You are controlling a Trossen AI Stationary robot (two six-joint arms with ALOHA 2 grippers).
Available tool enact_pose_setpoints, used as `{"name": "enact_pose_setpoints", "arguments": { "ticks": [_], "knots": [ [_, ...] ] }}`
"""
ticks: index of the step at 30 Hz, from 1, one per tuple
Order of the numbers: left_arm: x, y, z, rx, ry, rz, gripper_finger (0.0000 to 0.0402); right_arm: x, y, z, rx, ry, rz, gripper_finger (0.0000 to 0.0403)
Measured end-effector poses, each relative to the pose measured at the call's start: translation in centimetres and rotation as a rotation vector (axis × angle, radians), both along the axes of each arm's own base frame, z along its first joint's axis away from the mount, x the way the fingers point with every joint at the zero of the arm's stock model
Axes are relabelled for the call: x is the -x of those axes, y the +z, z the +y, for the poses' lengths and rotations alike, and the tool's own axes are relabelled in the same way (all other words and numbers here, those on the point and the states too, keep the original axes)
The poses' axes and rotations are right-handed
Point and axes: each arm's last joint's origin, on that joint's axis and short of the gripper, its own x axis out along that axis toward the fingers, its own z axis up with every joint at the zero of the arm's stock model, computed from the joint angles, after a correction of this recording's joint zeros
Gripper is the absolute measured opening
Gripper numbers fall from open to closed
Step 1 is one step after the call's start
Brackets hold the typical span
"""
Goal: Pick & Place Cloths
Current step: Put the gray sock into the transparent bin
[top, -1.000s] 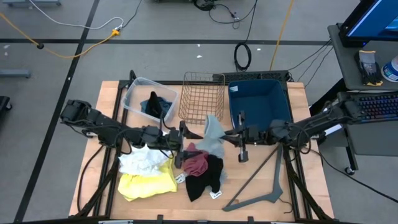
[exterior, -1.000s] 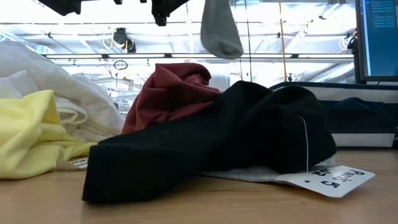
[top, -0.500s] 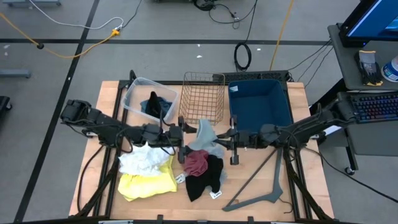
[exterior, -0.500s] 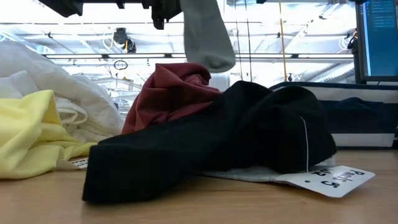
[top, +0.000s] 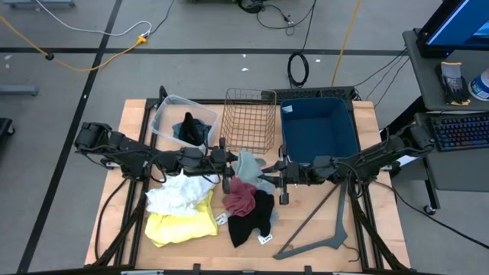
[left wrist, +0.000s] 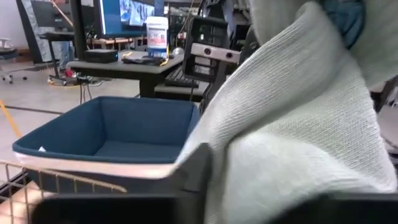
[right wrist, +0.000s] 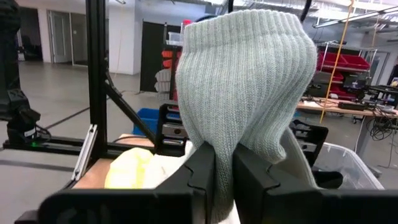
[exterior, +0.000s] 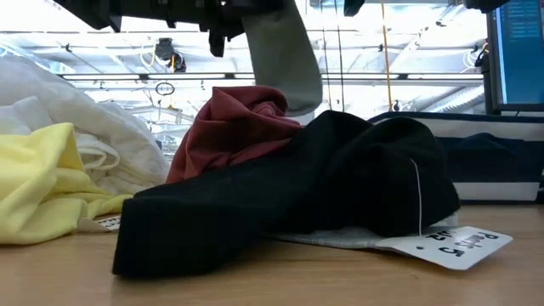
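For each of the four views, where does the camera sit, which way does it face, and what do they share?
High: overhead, straight down; both arms meet at the light grey cloth.
Low: table height, level across black cloth; arms above.
Left wrist: past left gripper toward blue bin.
Right wrist: past right gripper, shut on the grey cloth.
Shared: the grey cloth shows in all four.

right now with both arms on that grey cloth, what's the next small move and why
Probably the right gripper should let go. Its jaws pinch the light grey cloth in the right wrist view, while the left gripper has met the same cloth from the other side, its jaws seemingly closing on it. Both hang above the maroon cloth, so releasing would complete a handover.
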Motion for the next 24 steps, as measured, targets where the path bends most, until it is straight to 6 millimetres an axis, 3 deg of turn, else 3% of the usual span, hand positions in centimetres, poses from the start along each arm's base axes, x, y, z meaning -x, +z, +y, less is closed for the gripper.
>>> {"name": "enact_pose_setpoints", "arguments": {
  "ticks": [3, 11, 24],
  "knots": [
    [0.0, -0.1, 0.3, -0.011, 0.008, 0.012, 0.0013, 0.0, -0.1, 0.0, 0.003, 0.001, 0.014, 0.0032],
    [-0.1, -0.7, 1.3, -0.01, 0.081, 0.072, 0.0006, 0.0, -1.4, 0.3, -0.049, 0.044, 0.143, 0.0049],
    [-0.1, -0.6, 3.2, 0.021, 0.153, 0.076, 0.0002, 1.2, -3.5, 3.1, 0.01, 0.162, 0.365, 0.0111]
  ]
}}
